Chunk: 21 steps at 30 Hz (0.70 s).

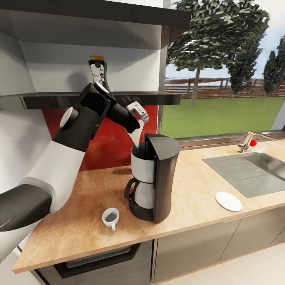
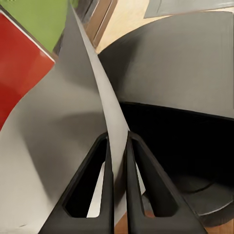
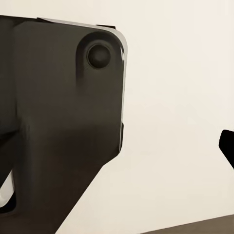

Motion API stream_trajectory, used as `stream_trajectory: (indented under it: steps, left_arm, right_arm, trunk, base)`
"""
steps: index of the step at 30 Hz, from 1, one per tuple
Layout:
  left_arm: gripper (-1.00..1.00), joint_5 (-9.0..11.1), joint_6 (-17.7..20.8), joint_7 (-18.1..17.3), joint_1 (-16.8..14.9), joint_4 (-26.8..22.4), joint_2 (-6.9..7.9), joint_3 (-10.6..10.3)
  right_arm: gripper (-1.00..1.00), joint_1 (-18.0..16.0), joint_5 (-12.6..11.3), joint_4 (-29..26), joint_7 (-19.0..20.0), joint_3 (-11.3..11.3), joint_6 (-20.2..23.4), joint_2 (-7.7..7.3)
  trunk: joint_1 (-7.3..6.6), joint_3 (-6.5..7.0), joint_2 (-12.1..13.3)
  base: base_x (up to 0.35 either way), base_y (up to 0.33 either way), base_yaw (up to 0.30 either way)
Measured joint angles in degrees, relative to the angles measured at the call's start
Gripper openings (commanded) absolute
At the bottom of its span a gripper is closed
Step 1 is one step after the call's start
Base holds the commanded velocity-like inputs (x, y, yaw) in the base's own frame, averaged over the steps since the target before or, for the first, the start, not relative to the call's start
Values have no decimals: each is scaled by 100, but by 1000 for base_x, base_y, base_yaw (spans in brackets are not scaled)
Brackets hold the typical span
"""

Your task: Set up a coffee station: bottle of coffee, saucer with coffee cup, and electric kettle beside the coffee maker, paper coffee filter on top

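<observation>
My left gripper (image 1: 133, 126) hangs just above the coffee maker (image 1: 155, 180) and is shut on a paper coffee filter (image 1: 137, 138), whose lower edge dips into the maker's open top. In the left wrist view the two dark fingers (image 2: 105, 195) pinch the thin pale filter (image 2: 100, 92) over the maker's dark top (image 2: 180, 73). The bottle of coffee (image 1: 97, 70) stands on the dark shelf (image 1: 150, 95) behind my arm. A white coffee cup (image 1: 111, 218) sits on the counter left of the maker. The white saucer (image 1: 228, 201) lies far to the right, near the front edge.
A sink (image 1: 253, 171) with a faucet (image 1: 248, 141) is set into the wooden countertop (image 1: 194, 202) at the right. A red backsplash (image 1: 107, 146) and a window lie behind. In the right wrist view a dark robot part (image 3: 63, 122) stands before a pale surface.
</observation>
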Motion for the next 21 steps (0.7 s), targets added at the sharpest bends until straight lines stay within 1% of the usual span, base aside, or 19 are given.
stream_trajectory:
  steps: [4,10,14,21]
  left_arm:
    - [-100,-46,-89,111,82,1,-19,12]
    - [-100,-30,-102,408,151,1,-37,25]
    - [-100,-10,-101,431,188,1,-44,25]
    - [-100,7,-95,685,302,1,-133,31]
  right_arm:
    - [100,0,0,1,0,0,0,0]
    - [100,0,0,3,0,0,0,0]
    - [100,0,0,4,0,0,0,0]
    - [100,0,0,4,-1,-10,0,0]
  trunk:
    - [0,0,0]
    - [0,0,0]
    - [0,0,0]
    - [0,0,0]
  base:
    - [0,0,0]
    - [0,0,0]
    - [0,0,0]
    - [0,0,0]
